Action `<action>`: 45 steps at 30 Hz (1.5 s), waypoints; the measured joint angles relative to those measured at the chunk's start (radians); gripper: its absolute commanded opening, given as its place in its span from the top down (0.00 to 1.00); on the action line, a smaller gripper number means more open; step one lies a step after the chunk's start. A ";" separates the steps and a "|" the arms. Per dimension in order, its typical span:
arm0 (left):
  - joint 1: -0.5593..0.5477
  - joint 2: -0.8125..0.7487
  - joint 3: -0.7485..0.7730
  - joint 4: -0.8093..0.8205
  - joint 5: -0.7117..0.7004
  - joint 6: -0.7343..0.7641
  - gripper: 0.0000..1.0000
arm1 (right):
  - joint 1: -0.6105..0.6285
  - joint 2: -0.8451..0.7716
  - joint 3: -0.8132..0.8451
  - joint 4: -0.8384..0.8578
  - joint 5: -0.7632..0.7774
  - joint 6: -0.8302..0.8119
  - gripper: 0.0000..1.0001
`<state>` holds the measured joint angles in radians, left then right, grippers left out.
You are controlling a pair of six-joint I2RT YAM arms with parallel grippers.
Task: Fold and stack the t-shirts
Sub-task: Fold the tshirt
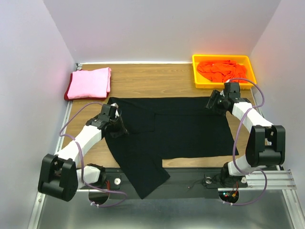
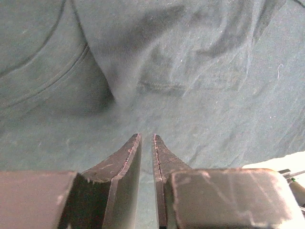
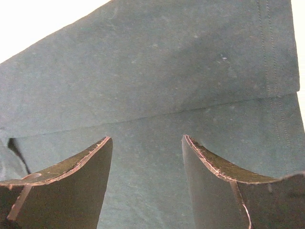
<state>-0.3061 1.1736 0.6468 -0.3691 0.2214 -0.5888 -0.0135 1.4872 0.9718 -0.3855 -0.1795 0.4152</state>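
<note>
Beneath me, black t-shirt (image 1: 186, 129) partly folded, my left gripper (image 2: 147, 137) closed, empty, over its left side, my right gripper (image 3: 145, 137) gaping above its far-right corner.

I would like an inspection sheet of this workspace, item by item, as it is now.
Surface: wooden table.
Job's things: black shirt partly folded, one part over the near edge; pink shirt folded on dark red shirt, far left; orange shirt in yellow tray.
Clutter: nothing seen.
Grippers: left gripper nearly shut, right gripper open, both over black shirt.
Cables: purple cables loop along both arms.
Surroundings: plain walls on three sides.
</note>
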 measured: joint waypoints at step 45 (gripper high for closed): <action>0.230 0.618 0.454 0.325 -0.286 0.097 1.00 | -0.067 0.396 0.251 0.090 0.113 0.034 0.46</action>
<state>-0.0765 1.7916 1.1007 -0.0441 -0.0650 -0.4923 -0.0803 1.8828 1.2224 -0.2955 -0.0666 0.4496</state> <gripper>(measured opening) 0.048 0.544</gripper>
